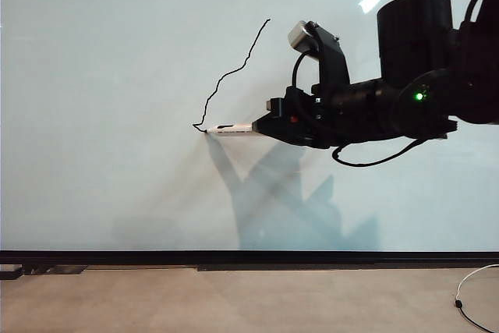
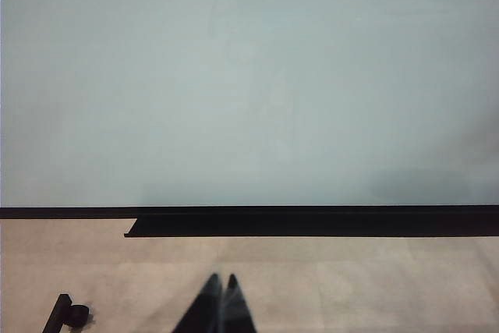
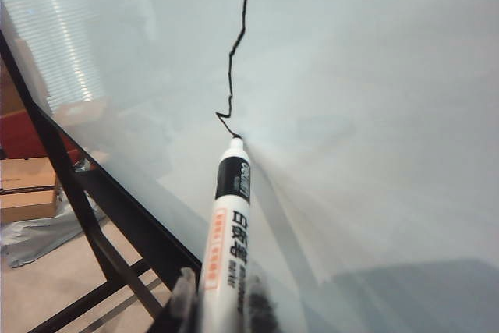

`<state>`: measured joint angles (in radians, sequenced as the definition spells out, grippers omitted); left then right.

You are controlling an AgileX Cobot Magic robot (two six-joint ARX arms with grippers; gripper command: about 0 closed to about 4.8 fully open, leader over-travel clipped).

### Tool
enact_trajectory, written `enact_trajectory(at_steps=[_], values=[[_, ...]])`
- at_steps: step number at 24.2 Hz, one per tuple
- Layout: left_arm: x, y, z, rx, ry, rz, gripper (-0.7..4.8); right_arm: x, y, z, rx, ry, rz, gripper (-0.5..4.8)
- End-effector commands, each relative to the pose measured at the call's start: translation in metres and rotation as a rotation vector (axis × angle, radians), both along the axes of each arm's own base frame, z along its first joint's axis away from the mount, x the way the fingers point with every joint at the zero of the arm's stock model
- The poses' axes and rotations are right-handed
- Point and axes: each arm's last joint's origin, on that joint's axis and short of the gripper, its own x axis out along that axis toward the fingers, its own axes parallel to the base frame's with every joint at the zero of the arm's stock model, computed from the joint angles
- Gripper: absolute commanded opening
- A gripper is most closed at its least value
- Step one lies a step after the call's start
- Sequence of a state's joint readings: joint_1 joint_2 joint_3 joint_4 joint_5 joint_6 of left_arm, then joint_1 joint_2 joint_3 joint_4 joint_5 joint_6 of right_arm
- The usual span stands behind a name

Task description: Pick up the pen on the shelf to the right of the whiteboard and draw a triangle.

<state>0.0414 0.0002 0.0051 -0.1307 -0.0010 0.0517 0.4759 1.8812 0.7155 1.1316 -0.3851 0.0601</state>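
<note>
The whiteboard fills most of the exterior view. My right gripper is shut on the white pen, which points left with its tip touching the board. One wobbly black line runs from the pen tip up and to the right; it is a single side, not a closed triangle. The right wrist view shows the pen between my fingers, tip at the end of the line. My left gripper hangs shut and empty over the tan floor below the board's rail.
A black bottom rail borders the board above the tan floor. A thin white cable lies at the lower right. A small black bracket sits near the left gripper. The board's black stand legs show in the right wrist view.
</note>
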Motion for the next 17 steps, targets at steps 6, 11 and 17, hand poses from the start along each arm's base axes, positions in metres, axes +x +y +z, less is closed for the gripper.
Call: enact_trajectory(at_steps=[6,11,17], values=[[0.0,0.0,0.002,0.0,-0.015,-0.005,-0.05,-0.002,-0.012,0.007,0.008,-0.045,-0.076,-0.04],[0.0,0.0,0.002,0.001,-0.015,-0.005,-0.05,-0.01,-0.022,0.005,0.006,-0.049,-0.104,-0.03],[0.0,0.0,0.002,0.0,-0.015,-0.005,-0.05,-0.015,-0.033,0.007,0.003,-0.05,-0.136,-0.04]])
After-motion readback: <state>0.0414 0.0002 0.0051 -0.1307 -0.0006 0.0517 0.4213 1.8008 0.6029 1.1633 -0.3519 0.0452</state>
